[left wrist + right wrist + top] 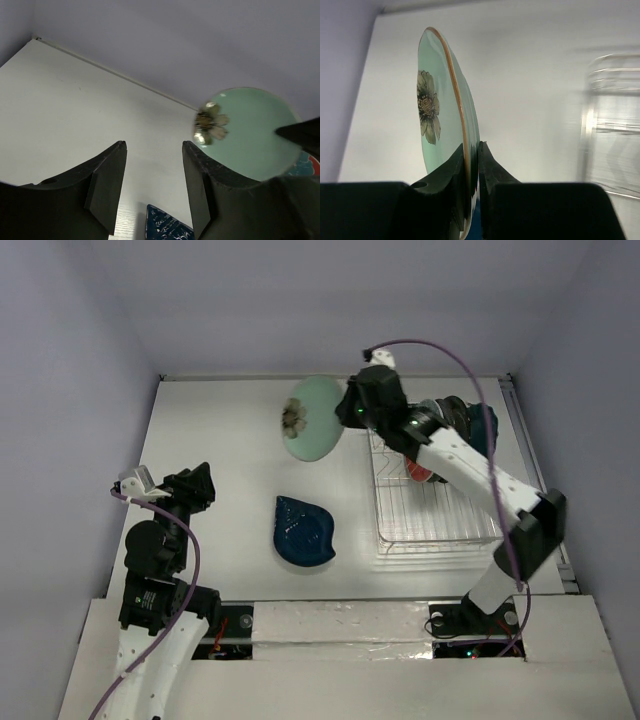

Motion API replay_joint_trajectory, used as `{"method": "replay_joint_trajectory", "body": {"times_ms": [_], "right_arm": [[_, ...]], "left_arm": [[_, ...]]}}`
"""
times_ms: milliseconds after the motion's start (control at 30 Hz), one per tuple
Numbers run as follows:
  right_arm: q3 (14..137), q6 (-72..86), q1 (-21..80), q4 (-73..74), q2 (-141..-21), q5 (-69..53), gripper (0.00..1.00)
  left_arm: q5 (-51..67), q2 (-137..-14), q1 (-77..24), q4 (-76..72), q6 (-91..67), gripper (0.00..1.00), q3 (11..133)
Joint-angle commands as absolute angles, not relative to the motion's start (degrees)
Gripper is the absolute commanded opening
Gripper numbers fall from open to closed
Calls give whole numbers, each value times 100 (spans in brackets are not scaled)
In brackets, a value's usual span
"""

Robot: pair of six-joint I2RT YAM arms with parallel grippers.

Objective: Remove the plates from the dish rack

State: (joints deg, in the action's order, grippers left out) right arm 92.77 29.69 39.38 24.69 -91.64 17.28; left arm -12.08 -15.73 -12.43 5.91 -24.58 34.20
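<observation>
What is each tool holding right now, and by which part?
Right tool pinches the mint-green plate by its rim, with the plate standing on edge. Left tool is open and holds nothing.

Robot lab test cell. Plain white worktop [230, 440] boxed in by bare pale lavender walls [300, 300] on three sides, with the back wall just beyond the right claw [347, 412]. Two white-and-black arms are bolted to taped boards [340, 625] at the near edge, well behind both claws. A loose purple cable [450, 352] loops over the right arm; another trails behind the left claw [190, 485]. Green indicator light [411, 423] sits on the right arm. Only kitchenware: wire dish rack [435, 510] with other dishes beside the right claw, mint-green plate [312, 420] pinched in that claw, blue leaf-shaped plate [303, 530] flat on the worktop between the claws.
</observation>
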Motion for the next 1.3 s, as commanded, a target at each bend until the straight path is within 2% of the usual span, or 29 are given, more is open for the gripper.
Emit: {"method": "replay_joint_trajectory", "body": {"times_ms": [0,300,733,800,833,900,933,1000,1033,1133,1267], "right_arm": [[10036,4174,4209,871,-10015,915,0],[11539,5009,4482,581,-12101,343,0],[11593,5581,4544,202,-13298,53,2],[11462,5607,4544,202,-13333,44,9],[11409,5607,4544,185,-13342,35,21],[11216,5625,4544,62,-13307,44,33],[10989,5634,4544,62,-13254,44,44],[10837,5634,4544,157,-13236,35,57],[10846,5599,4544,315,-13245,44,67],[10741,5449,4544,536,-13184,44,82],[10529,5309,4544,676,-13026,140,93]], "left_arm": [[-1187,-1547,-1274,422,-2461,45,3375],[-1187,-1600,-1274,431,-2461,45,3375],[-1187,-1635,-1274,431,-2470,45,3384],[-1187,-1644,-1274,439,-2470,45,3384],[-1187,-1635,-1274,431,-2461,45,3384],[-1187,-1617,-1274,431,-2461,45,3384],[-1187,-1617,-1274,431,-2470,45,3384],[-1187,-1591,-1274,439,-2461,45,3384],[-1187,-1600,-1274,439,-2470,45,3375],[-1187,-1573,-1274,439,-2470,45,3384],[-1187,-1512,-1274,475,-2479,46,3392]]}}
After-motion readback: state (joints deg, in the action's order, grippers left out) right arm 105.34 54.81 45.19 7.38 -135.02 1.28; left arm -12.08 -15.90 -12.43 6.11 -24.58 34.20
